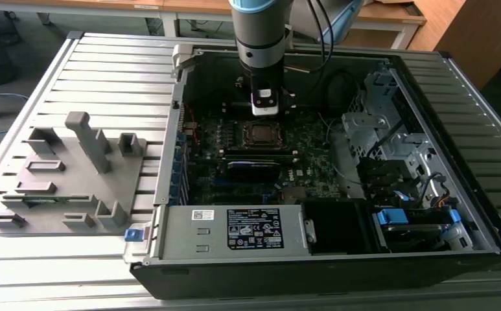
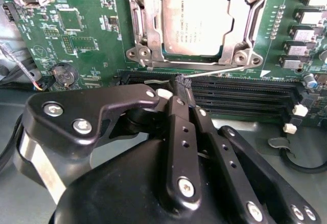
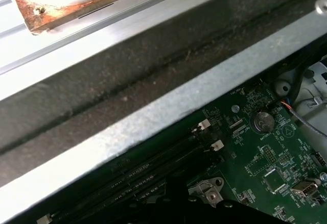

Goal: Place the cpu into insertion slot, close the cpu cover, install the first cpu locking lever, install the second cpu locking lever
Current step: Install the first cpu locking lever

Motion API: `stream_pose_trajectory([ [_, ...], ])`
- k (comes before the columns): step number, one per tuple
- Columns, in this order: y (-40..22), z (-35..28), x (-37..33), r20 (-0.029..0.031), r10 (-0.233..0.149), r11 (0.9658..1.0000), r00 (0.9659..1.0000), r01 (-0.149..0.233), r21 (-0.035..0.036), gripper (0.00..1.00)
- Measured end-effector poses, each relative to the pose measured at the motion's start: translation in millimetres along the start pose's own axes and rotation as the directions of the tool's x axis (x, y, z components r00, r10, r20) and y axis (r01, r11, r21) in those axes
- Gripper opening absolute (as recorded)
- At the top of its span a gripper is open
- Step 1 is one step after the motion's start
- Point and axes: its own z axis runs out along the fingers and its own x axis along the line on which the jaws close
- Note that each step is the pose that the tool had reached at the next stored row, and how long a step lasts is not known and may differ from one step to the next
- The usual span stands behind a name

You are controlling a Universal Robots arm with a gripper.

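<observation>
The cpu (image 2: 196,20) lies in the insertion slot (image 2: 240,56), its silver top facing up. The cpu cover (image 2: 149,27) lies flat around it as a silvery frame. In the exterior view the cpu (image 1: 262,134) sits mid-board, and my gripper (image 1: 265,109) hangs just behind it, inside the case. My gripper (image 2: 183,84) is shut, its black fingers (image 2: 179,132) pressed together. Their tip meets the free end of a thin wire locking lever (image 2: 217,71) that runs along the socket's edge beside the memory slots. Whether the wire is pinched or only touched, I cannot tell.
The open computer case (image 1: 172,194) lies on a slatted metal table (image 1: 103,71). Long black memory slots (image 2: 245,94) run next to the socket. A coin battery (image 2: 65,74) and cables (image 1: 341,84) sit nearby. A grey fixture block (image 1: 69,175) stands at the exterior view's left.
</observation>
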Motion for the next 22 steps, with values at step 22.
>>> stream_pose_trajectory([
  [22, 2.1, 1.3, -1.8, 0.0007, 0.000, 1.0000, 1.0000, 0.000, 0.0011, 0.11],
])
